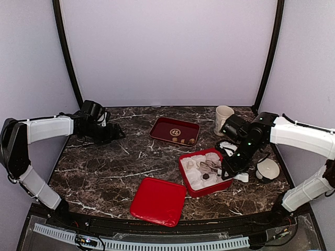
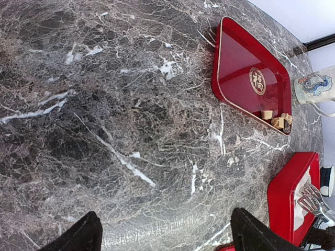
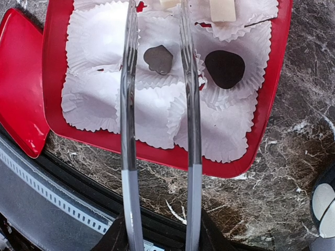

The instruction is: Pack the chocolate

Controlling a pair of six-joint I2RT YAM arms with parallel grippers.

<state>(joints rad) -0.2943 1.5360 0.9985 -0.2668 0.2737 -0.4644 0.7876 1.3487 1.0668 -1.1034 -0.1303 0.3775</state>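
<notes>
1. Top external view: the right gripper (image 1: pixel 228 170) is seen lowered over the red box (image 1: pixel 183 163). It is closed on a pair of metal tongs (image 1: pixel 210 166), whose tips reach in over the white paper cups (image 1: pixel 194 180).
2. A dark chocolate piece (image 1: pixel 205 177) lies in a cup close to the tong tips. Tan chocolate pieces (image 1: pixel 183 140) lie in the dark red tray (image 1: pixel 162 128), well beyond the jaws.
3. The red lid (image 1: pixel 158 201) lies flat just beside the box, on the side away from the right gripper. A mug (image 1: pixel 223 119) stands behind the right arm.
4. The left gripper (image 1: pixel 119 135) is held over bare marble table (image 1: pixel 104 172), well apart from box, lid and tray.
5. Left wrist view: the left gripper's jaws are spread wide, with only marble seen between them. The tray (image 2: pixel 235 57) lies ahead and right of the jaws, with the tan chocolate pieces (image 2: pixel 277 121) in one of its corners. The mug (image 2: pixel 314 86) is seen past it, and the box (image 2: pixel 288 198) beside the right fingertip (image 2: pixel 256 235).
6. Right wrist view: the tongs (image 3: pixel 191 130) run forward from the jaws, which grip them, their arms standing apart.
7. A grey-brown chocolate piece (image 3: pixel 158 59) sits in a cup between the tong tips; contact cannot be told. The dark chocolate piece (image 3: pixel 225 68) sits in the next cup, just right of the right arm. Cream chocolate pieces (image 3: pixel 222 9) lie beyond the tips.
</notes>
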